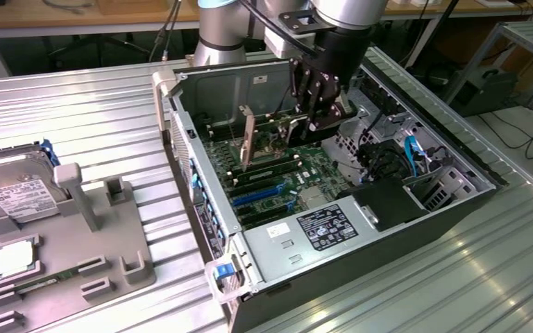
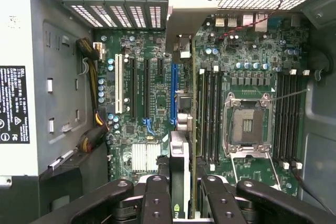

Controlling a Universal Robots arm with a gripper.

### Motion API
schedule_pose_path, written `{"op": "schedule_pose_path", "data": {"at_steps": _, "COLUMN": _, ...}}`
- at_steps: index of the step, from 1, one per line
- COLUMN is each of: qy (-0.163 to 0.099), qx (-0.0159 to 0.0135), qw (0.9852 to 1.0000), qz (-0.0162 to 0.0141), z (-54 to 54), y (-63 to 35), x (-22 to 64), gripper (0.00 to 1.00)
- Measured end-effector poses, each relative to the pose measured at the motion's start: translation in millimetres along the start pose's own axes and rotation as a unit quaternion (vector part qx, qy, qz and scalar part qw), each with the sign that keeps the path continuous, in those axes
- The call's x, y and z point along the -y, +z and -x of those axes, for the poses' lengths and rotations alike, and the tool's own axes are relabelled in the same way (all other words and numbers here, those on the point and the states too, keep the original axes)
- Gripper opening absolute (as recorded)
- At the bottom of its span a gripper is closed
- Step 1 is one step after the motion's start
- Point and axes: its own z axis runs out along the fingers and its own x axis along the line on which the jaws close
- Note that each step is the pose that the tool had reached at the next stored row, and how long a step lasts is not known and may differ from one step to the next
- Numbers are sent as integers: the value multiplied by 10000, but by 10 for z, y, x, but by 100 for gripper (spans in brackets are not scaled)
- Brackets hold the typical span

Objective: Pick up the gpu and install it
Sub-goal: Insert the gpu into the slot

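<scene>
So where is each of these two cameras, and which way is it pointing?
Exterior view: off the arm, above the table, looking down at the open computer case; the arm and its fingers reach into it.
Wrist view: on the wrist, facing the motherboard; the fingers grip the gpu.
Shared: motherboard, gpu.

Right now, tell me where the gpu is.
The gpu stands upright on edge inside the open computer case, over the motherboard; in the exterior view it is just left of the pincer.
</scene>
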Motion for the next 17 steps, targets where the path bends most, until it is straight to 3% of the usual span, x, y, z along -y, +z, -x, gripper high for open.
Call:
{"op": "schedule_pose_path", "data": {"at_steps": 12, "qy": 0, "qx": 2, "qw": 10000, "qz": -2, "z": -4, "y": 119, "x": -31, "gripper": 28}}
{"op": "schedule_pose_path", "data": {"at_steps": 17, "qy": 1, "qx": 3, "qw": 10000, "qz": 79, "z": -5, "y": 193, "x": -33, "gripper": 28}}
